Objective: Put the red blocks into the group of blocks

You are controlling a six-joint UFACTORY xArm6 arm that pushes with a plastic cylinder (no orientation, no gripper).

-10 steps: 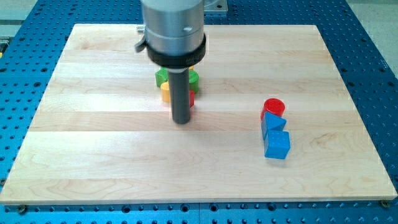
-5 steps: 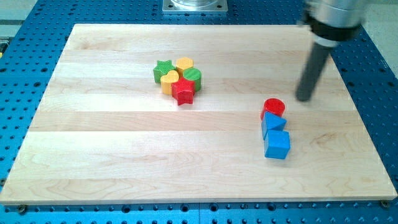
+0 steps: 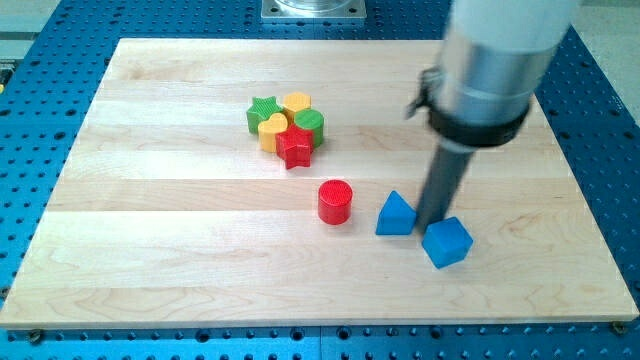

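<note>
A red cylinder [image 3: 335,201] stands alone near the board's middle, below and to the right of a tight group. The group holds a red star [image 3: 296,147], a green star [image 3: 262,111], a yellow heart [image 3: 271,128], a yellow block [image 3: 296,103] and a green cylinder [image 3: 311,124]. My tip [image 3: 433,223] rests between a blue triangle [image 3: 395,214] on its left and a blue cube [image 3: 446,242] at its lower right, well to the right of the red cylinder.
The wooden board [image 3: 150,240] lies on a blue perforated table [image 3: 620,120]. The arm's grey body [image 3: 495,60] hangs over the board's upper right.
My tip swept from the upper right down and left. The red cylinder slid left toward the middle, the blue triangle moved left, and the blue cube shifted slightly.
</note>
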